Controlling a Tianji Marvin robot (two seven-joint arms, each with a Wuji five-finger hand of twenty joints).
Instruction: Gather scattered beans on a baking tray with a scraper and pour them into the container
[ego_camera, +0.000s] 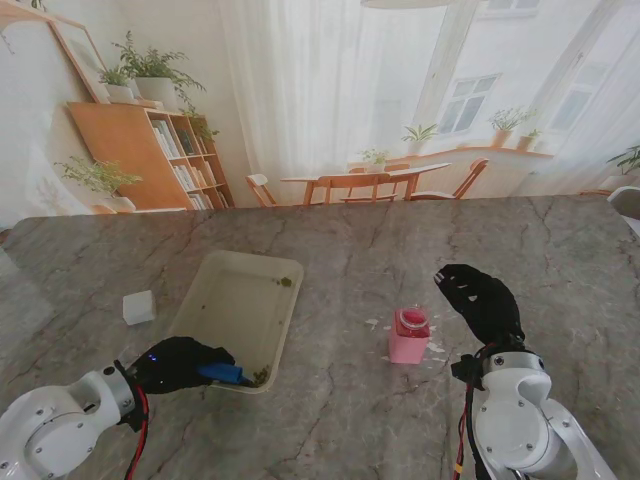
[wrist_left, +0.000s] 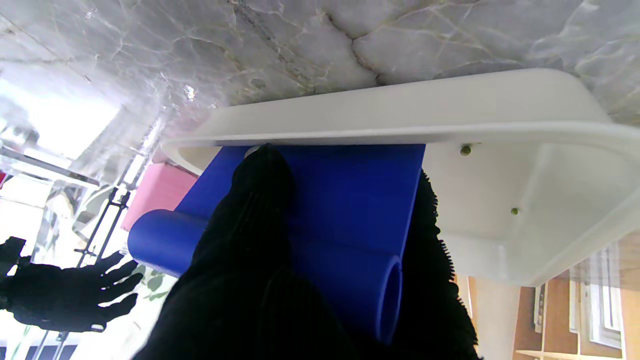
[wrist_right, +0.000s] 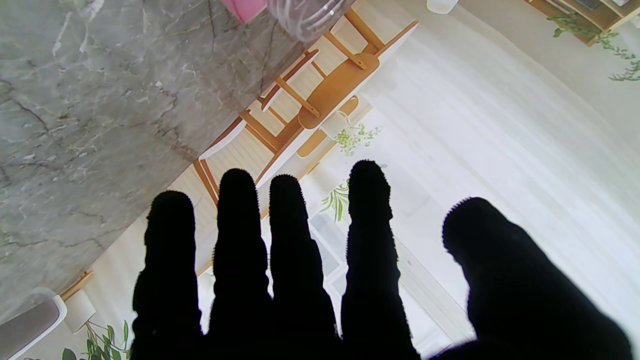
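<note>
A cream baking tray lies left of centre on the marble table. Green beans are heaped in its near right corner, and a smaller clump sits in the far right corner. My left hand is shut on a blue scraper, whose blade meets the near pile. In the left wrist view the scraper presses against the tray wall, with two stray beans beside it. The pink container stands right of the tray. My right hand hovers open just right of it, fingers spread.
A small white cube rests on the table left of the tray. Pale specks lie scattered around the pink container's base. The table's far edge runs across the stand view, with a room backdrop behind.
</note>
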